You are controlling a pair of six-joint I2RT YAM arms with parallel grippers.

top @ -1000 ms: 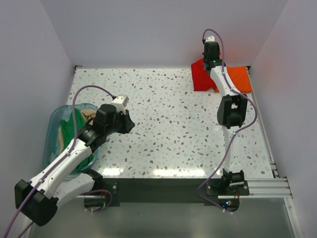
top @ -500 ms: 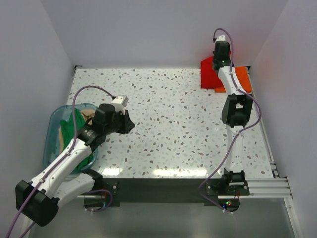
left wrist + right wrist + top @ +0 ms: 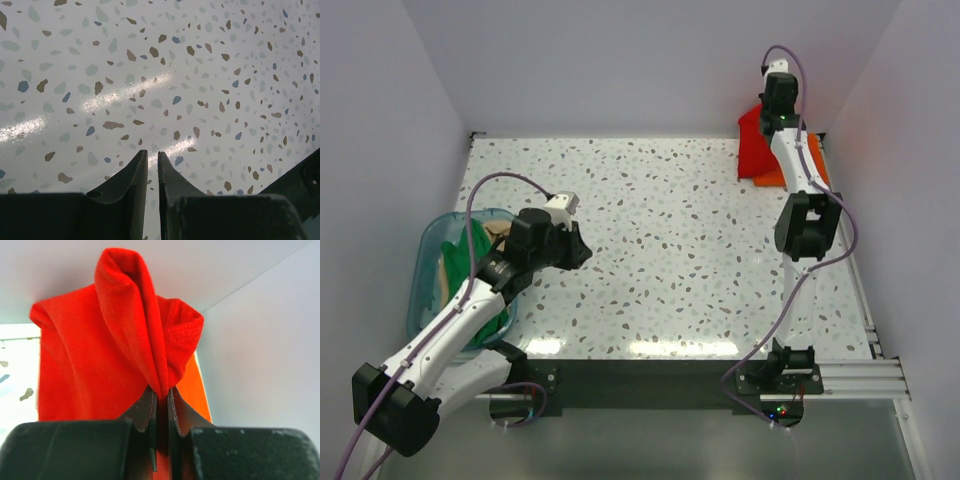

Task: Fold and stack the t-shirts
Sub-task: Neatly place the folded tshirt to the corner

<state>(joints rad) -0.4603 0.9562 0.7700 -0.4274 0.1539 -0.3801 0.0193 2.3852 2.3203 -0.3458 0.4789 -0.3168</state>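
the red t-shirt hangs lifted over the table's far right corner, pinched in the right gripper. its jaws are clamped on a bunched fold of the cloth, and the stitched hem curls over just above them. the shirt sits close against the back wall and near the right wall, so that corner of the table is tight. an orange t-shirt lies flat on the table under and beside the red one, reaching to the table's right edge. the right arm covers most of it from above, and how it is folded is hard to make out.

at the table's left edge stands a clear bluish tub with a green t-shirt and a tan one crumpled inside. the left arm crosses over the tub and hides much of what it holds.

the left gripper hovers above the table's speckled top, just right of the tub. its jaws are drawn almost together, only a thin slit between them, gripping nothing. a wide stretch of table top runs from there to the far right corner. walls close the table in on the left, far and right sides.
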